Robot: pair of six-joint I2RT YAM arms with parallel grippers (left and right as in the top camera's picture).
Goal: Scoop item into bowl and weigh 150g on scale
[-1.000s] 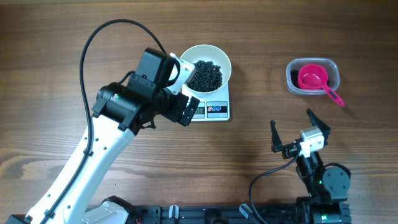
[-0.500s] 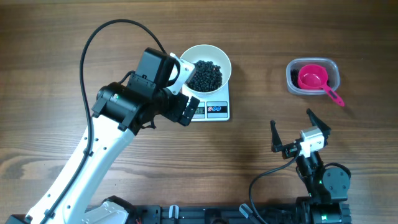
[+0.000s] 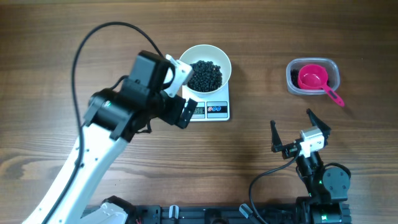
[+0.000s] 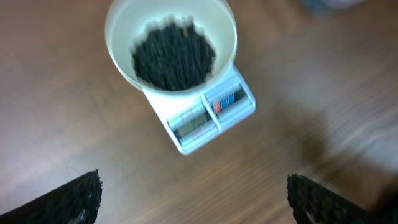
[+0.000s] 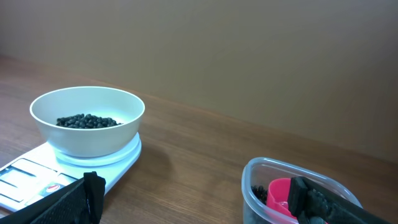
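Overhead, we see the left gripper (image 3: 184, 92), jaws wide and empty, drawn slightly back from the bowl (image 3: 225, 62), which sits on the scale (image 3: 215, 111) with the beans (image 3: 205, 74) heaped inside. The right gripper (image 3: 291, 119) waits open and empty, suggesting the weighing is nearly settled.

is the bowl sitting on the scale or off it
On it. The bowl, upright and holding black beads, rests on the scale; the right wrist view shows its base on the scale's top.
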